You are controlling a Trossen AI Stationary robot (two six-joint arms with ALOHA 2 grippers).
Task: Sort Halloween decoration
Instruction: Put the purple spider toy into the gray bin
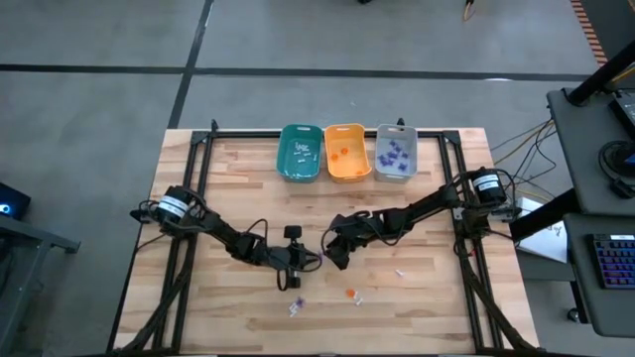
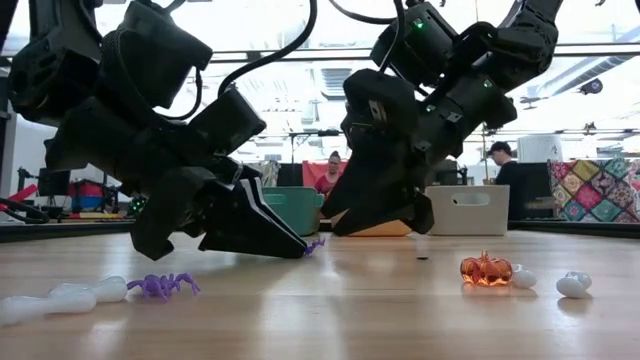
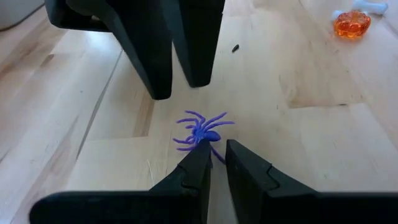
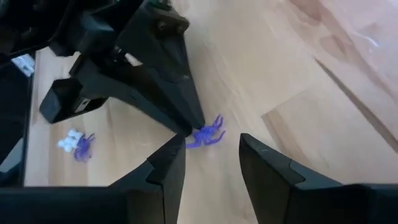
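Left gripper (image 3: 213, 158) pinches purple spider (image 3: 202, 129); right gripper (image 4: 211, 158) gapes beside it.

Both tools crowd the purple spider (image 3: 202, 130) mid-counter: left tool (image 3: 214, 158) pinching it, right tool (image 4: 211, 158) spread just beside. Bare counter (image 1: 238, 188) lies open toward the three bins (image 1: 345, 152).

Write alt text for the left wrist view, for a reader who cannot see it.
The left claw pinches a leg of a purple toy spider lying on the wooden table, fingers nearly together. The right claw points down just beyond the spider, its fingers slightly apart. An orange pumpkin trinket sits farther off.
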